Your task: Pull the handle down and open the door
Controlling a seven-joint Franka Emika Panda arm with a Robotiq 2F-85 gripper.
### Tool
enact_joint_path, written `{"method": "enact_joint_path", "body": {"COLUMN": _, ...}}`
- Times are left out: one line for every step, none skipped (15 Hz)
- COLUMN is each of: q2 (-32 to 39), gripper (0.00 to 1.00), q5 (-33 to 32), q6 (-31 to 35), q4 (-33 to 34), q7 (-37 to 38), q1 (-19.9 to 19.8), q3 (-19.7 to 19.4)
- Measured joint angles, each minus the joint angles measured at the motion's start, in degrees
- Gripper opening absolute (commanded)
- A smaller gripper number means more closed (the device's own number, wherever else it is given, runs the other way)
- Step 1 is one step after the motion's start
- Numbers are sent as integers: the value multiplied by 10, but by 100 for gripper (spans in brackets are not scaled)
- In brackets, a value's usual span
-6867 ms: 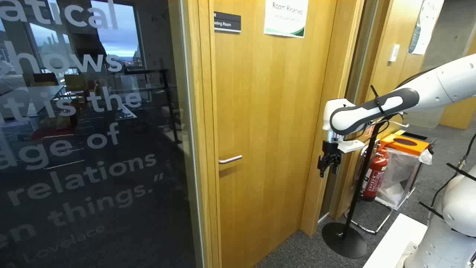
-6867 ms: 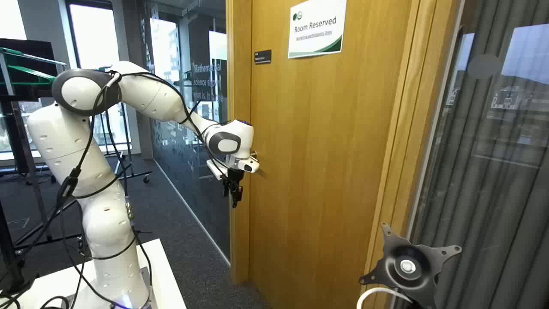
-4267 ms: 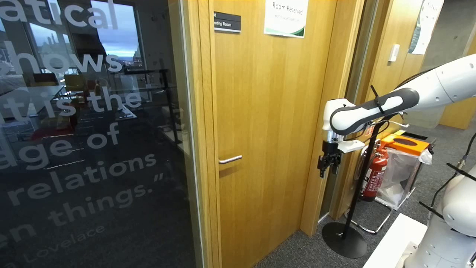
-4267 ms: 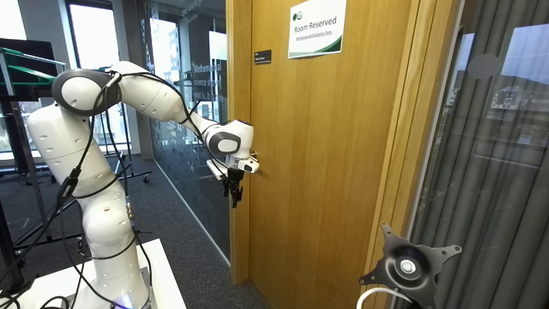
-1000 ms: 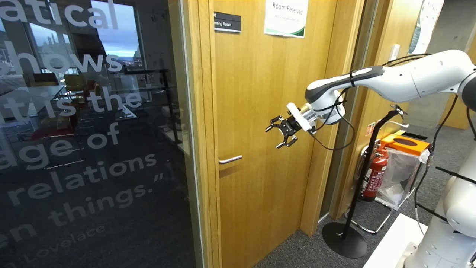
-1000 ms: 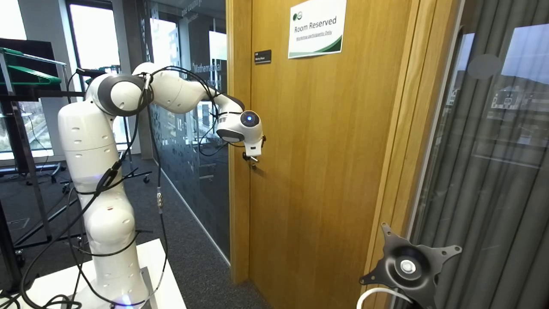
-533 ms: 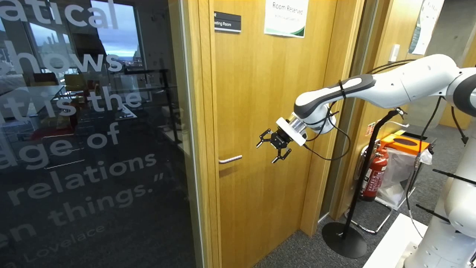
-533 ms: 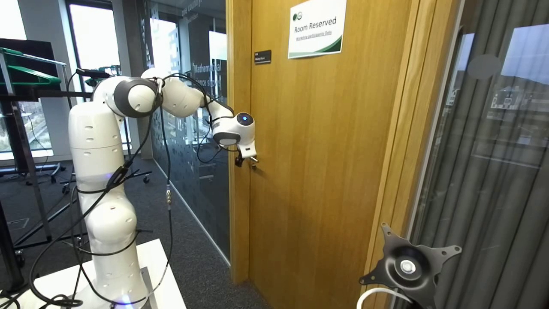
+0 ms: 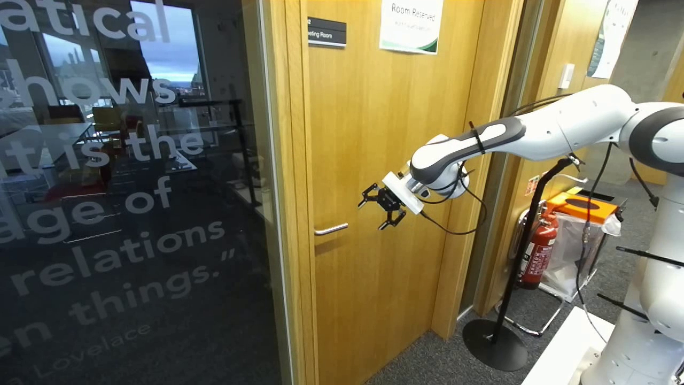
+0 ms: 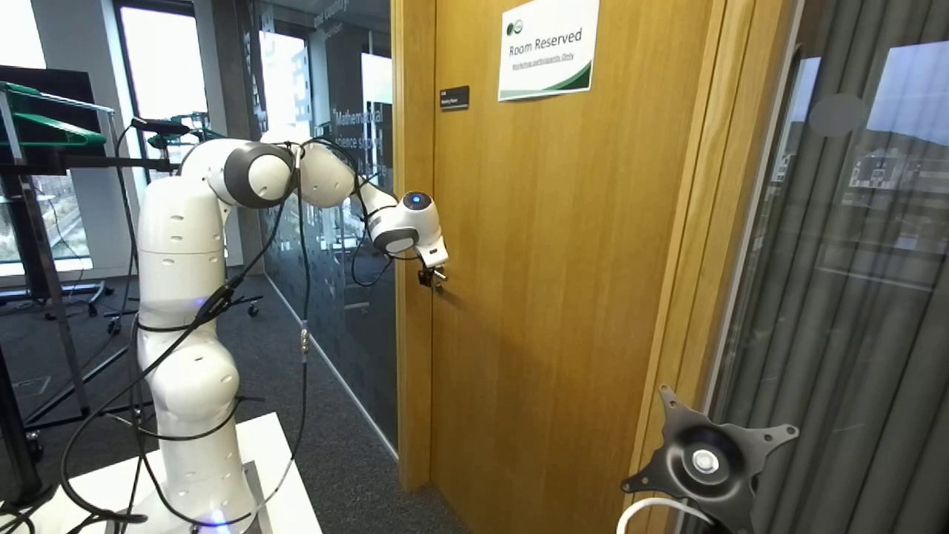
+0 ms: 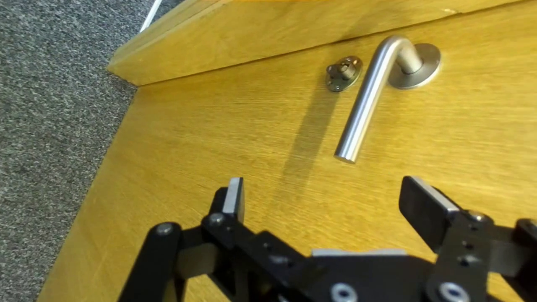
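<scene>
The door (image 9: 385, 160) is a tall light-brown wooden panel, shut in its frame; it also shows in an exterior view (image 10: 563, 297). The handle (image 9: 331, 229) is a slim silver lever, level, near the door's edge. In the wrist view the handle (image 11: 365, 102) points down toward the gap between my fingers, with its free end just beyond them. My gripper (image 9: 372, 216) is open and empty, tilted toward the handle and apart from it. In the wrist view my gripper (image 11: 324, 182) has its fingers wide apart. In an exterior view the gripper (image 10: 426, 277) is mostly hidden behind the wrist.
A round lock (image 11: 344, 73) sits beside the handle. A dark glass panel (image 9: 160, 267) adjoins the door frame. A black stand (image 9: 513, 272), a red fire extinguisher (image 9: 538, 251) and an orange-topped bin (image 9: 582, 206) stand near the arm. A black bracket (image 10: 704, 460) is in the foreground.
My gripper has swung from pointing straight down to facing the door. Over the last second it has moved toward the handle, staying open. The door and handle have not moved.
</scene>
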Motion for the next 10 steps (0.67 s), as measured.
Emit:
{"method": "enact_joint_path", "body": {"q2": 8, "gripper": 100, "q5": 2, "q6": 5, "q4": 11, "q7": 12, "q1": 3, "q3": 2}}
{"method": "enact_joint_path", "body": {"q2": 16, "gripper": 100, "q5": 4, "q6": 7, "q4": 21, "q7": 24, "q1": 5, "q3": 4}}
{"method": "enact_joint_path", "body": {"q2": 23, "gripper": 100, "q5": 5, "q6": 7, "q4": 30, "q7": 37, "q1": 7, "q3": 5}}
{"method": "enact_joint_path", "body": {"q2": 29, "gripper": 100, "q5": 6, "q6": 7, "q4": 38, "q7": 49, "q1": 9, "q3": 5}}
{"method": "enact_joint_path", "body": {"q2": 36, "gripper": 100, "q5": 6, "q6": 7, "q4": 44, "q7": 59, "q1": 10, "q3": 6}}
{"method": "enact_joint_path", "body": {"q2": 41, "gripper": 100, "q5": 6, "q6": 7, "q4": 49, "q7": 70, "q1": 10, "q3": 7}}
{"method": "enact_joint_path", "body": {"q2": 45, "gripper": 100, "q5": 6, "q6": 7, "q4": 54, "q7": 79, "q1": 10, "q3": 7}}
{"method": "enact_joint_path", "body": {"q2": 50, "gripper": 100, "q5": 6, "q6": 7, "q4": 57, "q7": 88, "q1": 10, "q3": 7}}
{"method": "enact_joint_path", "body": {"q2": 53, "gripper": 100, "q5": 6, "q6": 7, "q4": 60, "q7": 98, "q1": 10, "q3": 7}}
{"method": "enact_joint_path", "body": {"q2": 57, "gripper": 100, "q5": 7, "q6": 7, "q4": 63, "q7": 108, "q1": 10, "q3": 7}}
